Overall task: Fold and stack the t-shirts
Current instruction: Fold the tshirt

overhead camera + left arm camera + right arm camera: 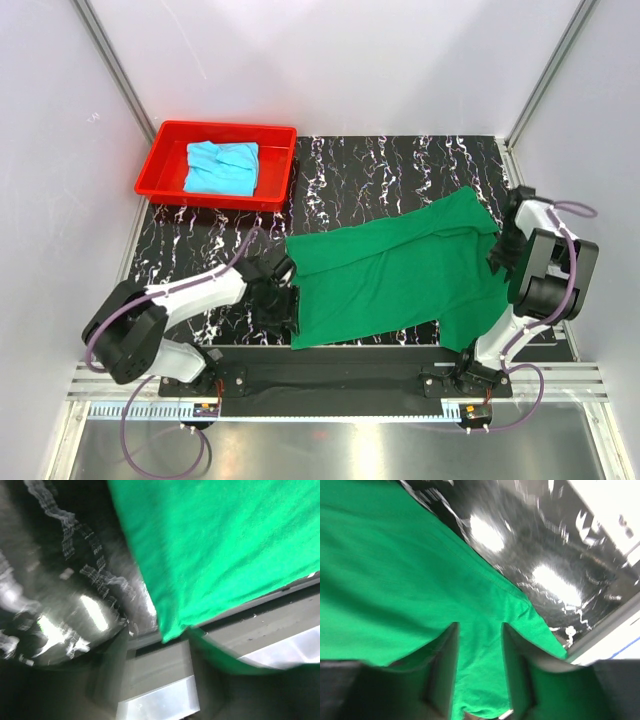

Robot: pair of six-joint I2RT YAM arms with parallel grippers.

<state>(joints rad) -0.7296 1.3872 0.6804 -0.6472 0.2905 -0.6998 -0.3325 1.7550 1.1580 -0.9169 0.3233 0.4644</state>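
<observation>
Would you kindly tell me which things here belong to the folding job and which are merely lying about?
Part of the job: green t-shirt, spread out flat.
Just there: red tray, holding a light blue t-shirt; black marbled table underneath.

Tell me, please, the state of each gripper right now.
Left gripper: open, at the green t-shirt's edge.
Right gripper: open over the same shirt.
</observation>
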